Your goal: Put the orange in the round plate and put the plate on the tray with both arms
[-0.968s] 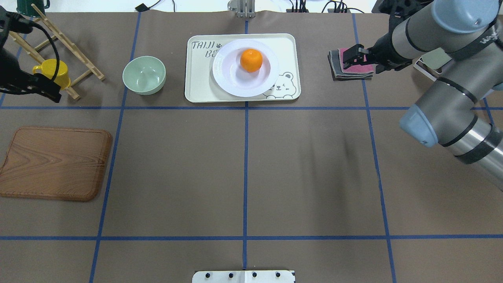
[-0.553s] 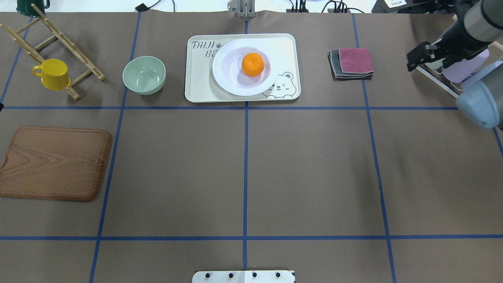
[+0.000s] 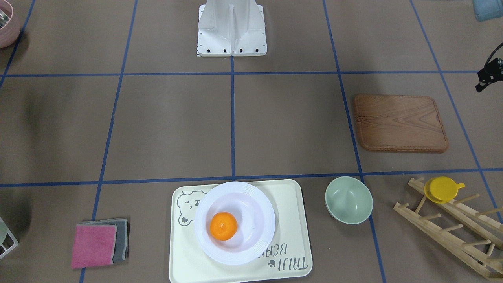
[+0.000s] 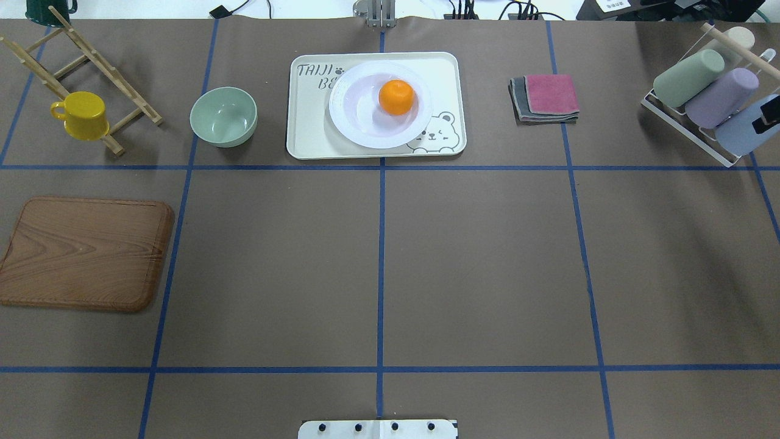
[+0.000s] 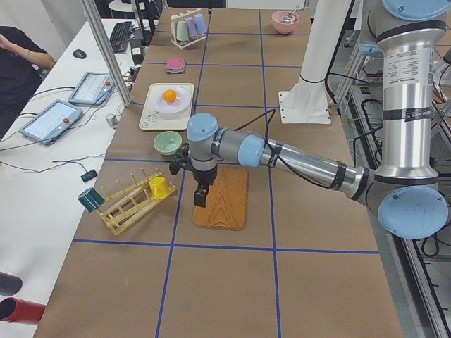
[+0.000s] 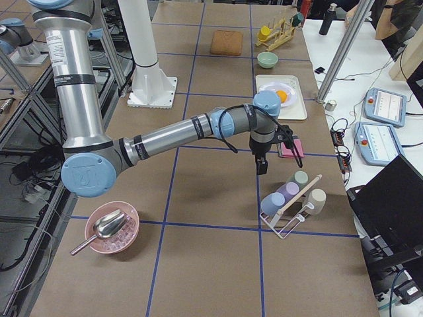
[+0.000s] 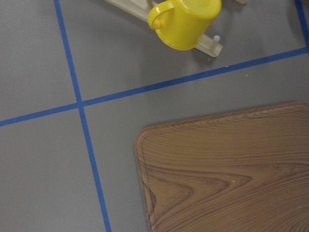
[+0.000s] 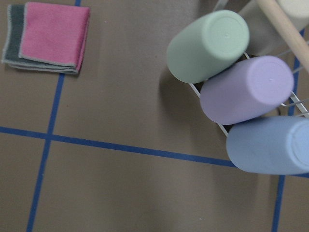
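The orange lies in the white round plate, right of its centre. The plate rests on the cream bear tray at the table's far middle. The front view shows the same orange, plate and tray. My left gripper hangs above the wooden board's edge, far from the tray, and only a black part of it shows at the front view's edge. My right gripper hangs near the cup rack, a black sliver overhead. Both grippers are open.
A pale green bowl stands left of the tray. A yellow cup hangs on a wooden rack. The wooden board lies near left, folded cloths right of the tray, and a wire rack of pastel cups far right.
Both arms have swung outward, away from the tray, and almost out of the overhead view. The orange has rolled slightly to the right inside the plate.
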`<state>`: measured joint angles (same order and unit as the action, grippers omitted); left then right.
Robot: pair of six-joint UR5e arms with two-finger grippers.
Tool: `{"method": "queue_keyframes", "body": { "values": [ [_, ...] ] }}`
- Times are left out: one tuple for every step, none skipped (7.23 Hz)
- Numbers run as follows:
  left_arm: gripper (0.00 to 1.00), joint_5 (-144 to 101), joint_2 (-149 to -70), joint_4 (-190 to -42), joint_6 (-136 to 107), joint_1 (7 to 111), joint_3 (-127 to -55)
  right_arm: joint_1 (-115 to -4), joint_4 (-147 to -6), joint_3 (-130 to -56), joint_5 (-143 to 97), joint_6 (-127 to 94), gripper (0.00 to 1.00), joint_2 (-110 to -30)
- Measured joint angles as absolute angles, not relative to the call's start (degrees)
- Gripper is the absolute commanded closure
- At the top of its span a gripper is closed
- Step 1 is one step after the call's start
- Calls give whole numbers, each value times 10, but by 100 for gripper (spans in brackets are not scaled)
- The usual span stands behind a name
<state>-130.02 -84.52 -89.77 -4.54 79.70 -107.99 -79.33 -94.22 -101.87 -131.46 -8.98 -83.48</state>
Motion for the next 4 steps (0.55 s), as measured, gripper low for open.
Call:
{"method": "queue_keyframes", "body": {
  "values": [
    [1,-1304,-840,-940,-32,807,-1033,-806,-942,-1013,-1313,-67,0,-853],
    [1,-1306,-838,-965,-28,812,-1002,-814,-940,-1012,-1312,-56,0,-868],
    [1,-1307,-837,-975,-28,813,-987,-817,-939,-1011,-1312,-52,0,-878],
    [1,-1307,-837,-978,-28,813,-981,-817,-939,-1011,-1312,-51,0,-882]
  ]
}}
